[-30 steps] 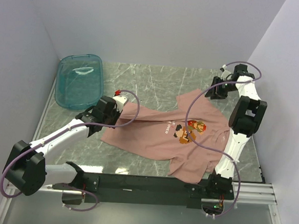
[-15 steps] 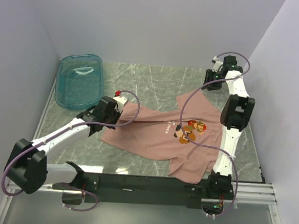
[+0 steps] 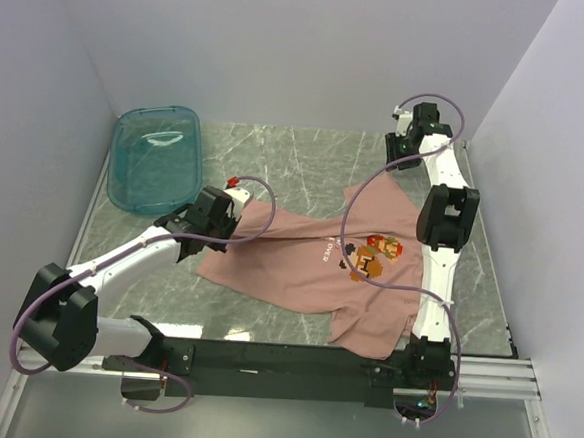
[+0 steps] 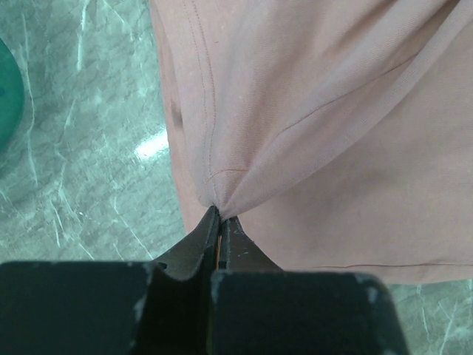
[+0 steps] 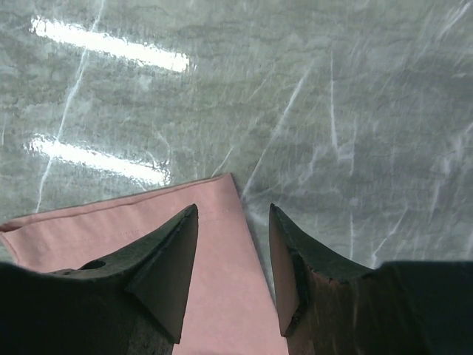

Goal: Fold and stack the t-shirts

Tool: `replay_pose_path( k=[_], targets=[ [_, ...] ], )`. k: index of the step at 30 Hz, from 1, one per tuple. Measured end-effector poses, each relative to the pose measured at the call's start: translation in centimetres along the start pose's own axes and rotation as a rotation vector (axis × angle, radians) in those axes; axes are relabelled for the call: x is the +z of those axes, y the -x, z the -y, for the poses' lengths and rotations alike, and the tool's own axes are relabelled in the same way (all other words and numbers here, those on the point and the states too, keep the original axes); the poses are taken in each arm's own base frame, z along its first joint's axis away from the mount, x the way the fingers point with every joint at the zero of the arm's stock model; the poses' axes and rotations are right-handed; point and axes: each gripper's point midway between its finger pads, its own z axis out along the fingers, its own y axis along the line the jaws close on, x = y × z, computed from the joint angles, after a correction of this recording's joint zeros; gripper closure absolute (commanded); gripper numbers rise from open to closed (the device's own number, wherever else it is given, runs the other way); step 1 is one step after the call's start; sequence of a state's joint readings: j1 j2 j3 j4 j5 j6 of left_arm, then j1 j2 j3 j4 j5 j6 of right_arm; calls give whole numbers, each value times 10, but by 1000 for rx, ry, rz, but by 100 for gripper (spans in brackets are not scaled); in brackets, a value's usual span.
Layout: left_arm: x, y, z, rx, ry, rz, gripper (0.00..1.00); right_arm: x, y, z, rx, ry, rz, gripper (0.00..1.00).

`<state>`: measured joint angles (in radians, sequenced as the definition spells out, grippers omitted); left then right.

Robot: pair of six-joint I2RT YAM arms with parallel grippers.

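A dusty-pink t-shirt (image 3: 298, 270) lies spread and creased on the marble table (image 3: 276, 158), its pixel-figure print (image 3: 375, 253) facing up. My left gripper (image 3: 237, 237) is shut on a pinch of fabric at the shirt's left edge; in the left wrist view the t-shirt (image 4: 332, 111) fans out in folds from the closed left gripper (image 4: 219, 213). At the far right my right gripper (image 3: 394, 158) hangs over the shirt's back corner. In the right wrist view the right gripper (image 5: 233, 211) stands open, with the t-shirt (image 5: 111, 222) corner lying between its fingers, not gripped.
A teal see-through plastic tub (image 3: 156, 154) sits at the back left of the table; its rim (image 4: 7, 96) shows at the left edge of the left wrist view. Grey walls close in the table on three sides. A black rail (image 3: 292, 359) runs along the near edge.
My right arm has swung back and to the left, bringing its gripper over the shirt's far corner. The left arm and its hold on the fabric look the same.
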<state>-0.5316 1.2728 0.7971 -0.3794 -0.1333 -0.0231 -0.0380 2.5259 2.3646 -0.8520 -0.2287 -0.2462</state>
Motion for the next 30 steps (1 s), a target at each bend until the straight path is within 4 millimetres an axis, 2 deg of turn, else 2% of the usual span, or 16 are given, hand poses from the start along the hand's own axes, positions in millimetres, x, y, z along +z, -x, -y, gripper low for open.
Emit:
replay_pose_path(
  k=[7, 13, 17, 22, 30],
  targets=[
    [0, -1, 0, 1, 0, -5, 99, 1, 5, 1, -79, -20, -3, 50],
    [-1, -1, -1, 0, 4, -4, 99, 22, -17, -5, -138, -19, -84, 50],
    [-1, 1, 0, 2, 5, -1, 99, 22, -9, -18, -194, -33, -77, 51],
    [-1, 2, -1, 3, 9, 0, 99, 23, -10, -30, -227, -26, -92, 55],
    [-1, 3, -1, 3, 10, 2, 100, 22, -14, -25, -229, -55, -112, 53]
  ],
)
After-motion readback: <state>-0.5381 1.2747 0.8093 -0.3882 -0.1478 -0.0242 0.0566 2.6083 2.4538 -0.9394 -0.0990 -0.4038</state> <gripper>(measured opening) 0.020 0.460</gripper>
